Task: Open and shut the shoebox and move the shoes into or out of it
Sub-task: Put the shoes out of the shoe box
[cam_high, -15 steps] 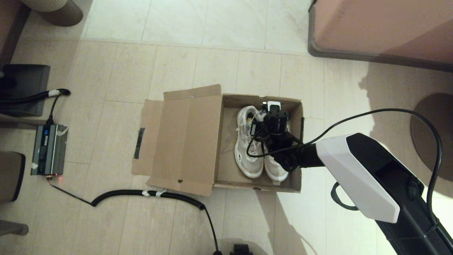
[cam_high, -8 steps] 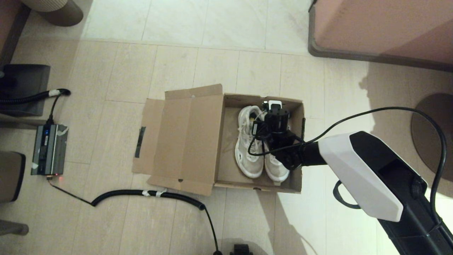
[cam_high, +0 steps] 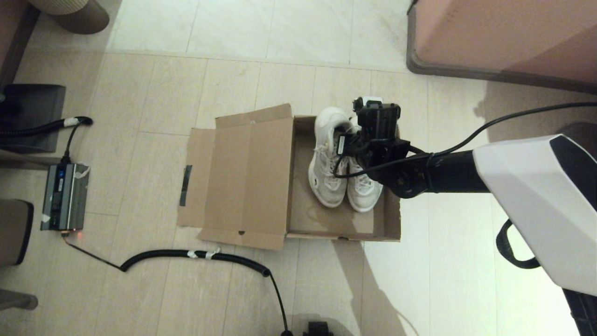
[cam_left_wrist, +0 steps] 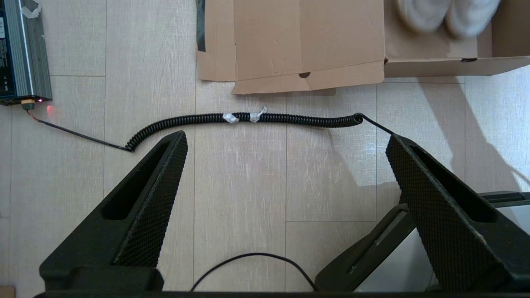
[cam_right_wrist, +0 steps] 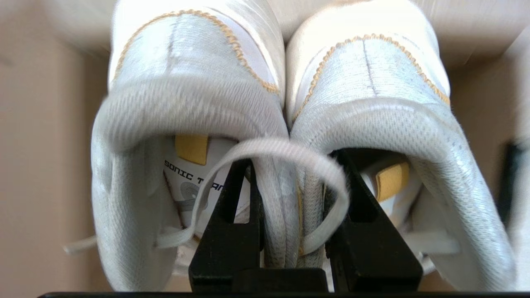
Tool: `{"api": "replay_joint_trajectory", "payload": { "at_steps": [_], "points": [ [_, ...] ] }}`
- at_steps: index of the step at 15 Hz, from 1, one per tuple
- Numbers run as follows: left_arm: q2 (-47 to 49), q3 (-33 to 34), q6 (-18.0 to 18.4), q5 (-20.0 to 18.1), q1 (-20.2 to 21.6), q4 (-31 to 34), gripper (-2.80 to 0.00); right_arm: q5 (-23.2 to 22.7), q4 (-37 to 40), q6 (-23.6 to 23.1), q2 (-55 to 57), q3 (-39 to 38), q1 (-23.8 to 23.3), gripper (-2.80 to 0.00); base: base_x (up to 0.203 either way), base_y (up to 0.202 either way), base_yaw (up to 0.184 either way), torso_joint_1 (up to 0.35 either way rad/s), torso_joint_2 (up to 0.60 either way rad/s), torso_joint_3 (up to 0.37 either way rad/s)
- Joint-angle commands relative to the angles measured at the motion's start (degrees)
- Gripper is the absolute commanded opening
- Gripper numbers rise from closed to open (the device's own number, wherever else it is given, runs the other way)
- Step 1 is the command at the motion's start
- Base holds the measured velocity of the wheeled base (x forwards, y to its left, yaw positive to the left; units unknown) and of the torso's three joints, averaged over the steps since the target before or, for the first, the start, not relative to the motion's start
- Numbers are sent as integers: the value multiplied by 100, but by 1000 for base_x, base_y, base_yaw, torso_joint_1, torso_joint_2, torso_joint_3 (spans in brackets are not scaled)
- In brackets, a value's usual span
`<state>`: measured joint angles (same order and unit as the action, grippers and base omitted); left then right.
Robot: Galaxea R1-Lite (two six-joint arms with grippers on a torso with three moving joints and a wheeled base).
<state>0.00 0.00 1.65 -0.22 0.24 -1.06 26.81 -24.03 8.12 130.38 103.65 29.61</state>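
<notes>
The brown cardboard shoebox (cam_high: 340, 223) stands open on the floor, its lid flap (cam_high: 242, 177) folded out to the left. My right gripper (cam_high: 353, 140) is shut on the shoes (cam_high: 328, 179), pinching the inner collars of both white sneakers together. They hang heels up, toes down, over the box's far half. In the right wrist view the gripper (cam_right_wrist: 292, 161) has one finger inside each shoe (cam_right_wrist: 194, 78), with a lace looped across the fingers. My left gripper (cam_left_wrist: 285, 138) is open over bare floor, nearer than the shoebox (cam_left_wrist: 306, 37).
A coiled black cable (cam_high: 196, 255) lies on the floor just in front of the box. A grey power unit (cam_high: 63, 196) sits at the left and a dark box (cam_high: 28, 112) beyond it. Pink furniture (cam_high: 503, 37) fills the far right corner.
My right gripper has risen and moved towards the box's far end, lifting the shoes by their heels. The box shifted slightly.
</notes>
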Motion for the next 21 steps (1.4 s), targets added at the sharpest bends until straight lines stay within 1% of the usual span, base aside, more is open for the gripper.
{"api": "replay_joint_trajectory", "payload": {
  "at_steps": [1,3,5,7,11,12,13,14,16,18,20,21],
  "points": [
    [9,44,2,4,2,1,0,88,141,8,-687,-35,96,-280,0,0,0,0,0,0],
    [9,44,2,4,2,1,0,144,456,46,-1091,-74,136,-280,0,0,0,0,0,0],
    [9,44,2,4,2,1,0,169,547,62,-1452,-199,149,-280,0,0,0,0,0,0],
    [9,44,2,4,2,1,0,174,589,53,-1841,-253,66,-280,0,0,0,0,0,0],
    [9,44,2,4,2,1,0,108,932,52,-2839,-268,-361,-280,0,0,0,0,0,0],
    [9,44,2,4,2,1,0,83,1111,53,-3109,-306,-528,-280,0,0,0,0,0,0],
    [9,44,2,-4,2,1,0,8,1276,56,-3332,-406,-801,-280,0,0,0,0,0,0],
    [9,44,2,4,2,1,0,-177,1364,57,-3543,-595,-1161,-280,0,0,0,0,0,0],
    [9,44,2,-3,2,1,0,-814,1417,58,-3910,-1160,-1934,-280,0,0,0,0,0,0],
    [9,44,2,3,2,1,0,-1762,1420,51,-4213,-1890,-2791,-280,0,0,0,0,0,0],
    [9,44,2,-4,2,1,0,-2571,1270,42,-4374,-2568,-3265,-280,0,0,0,0,0,0],
    [9,44,2,4,2,1,0,-2793,986,21,-4384,-2904,-3394,-280,0,0,0,0,0,0]
  ]
}}
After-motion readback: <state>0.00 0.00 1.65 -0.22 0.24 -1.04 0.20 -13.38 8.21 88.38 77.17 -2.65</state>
